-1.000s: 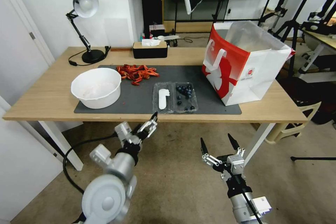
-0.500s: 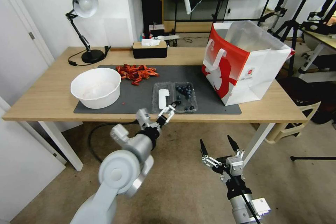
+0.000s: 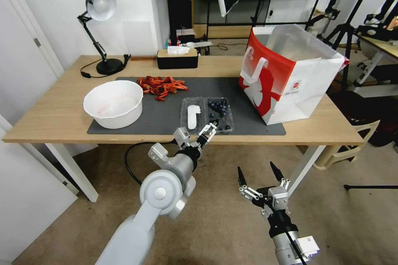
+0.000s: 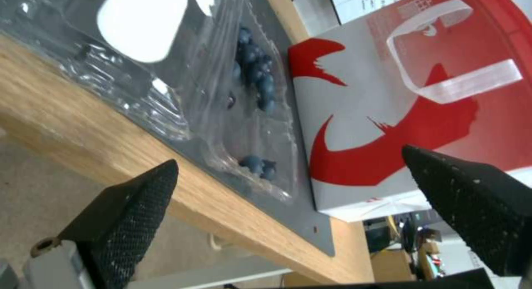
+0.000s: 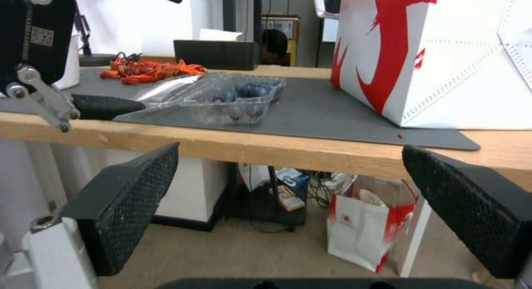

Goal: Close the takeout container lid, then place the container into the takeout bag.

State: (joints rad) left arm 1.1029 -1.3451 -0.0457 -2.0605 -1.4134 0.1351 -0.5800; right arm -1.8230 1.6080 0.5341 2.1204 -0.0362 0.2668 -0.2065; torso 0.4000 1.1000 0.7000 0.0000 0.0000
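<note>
So the takeout container (image 3: 207, 115) sat flat open on the grey mat (image 3: 257, 91) by the table's (image 3: 49, 120) front edge, the lid (image 3: 191, 115) with its white label lying beside the blueberry half, nothing closed yet. The left gripper (image 3: 210, 126) was right at that front edge with its fingers spread wide, looks like lining up to flip the lid. The right gripper (image 3: 256, 170) hung low in front of the table, also wide open, just idle. The takeout bag (image 3: 290, 78) stood open-mouthed near the right edge, handy for the drop.
</note>
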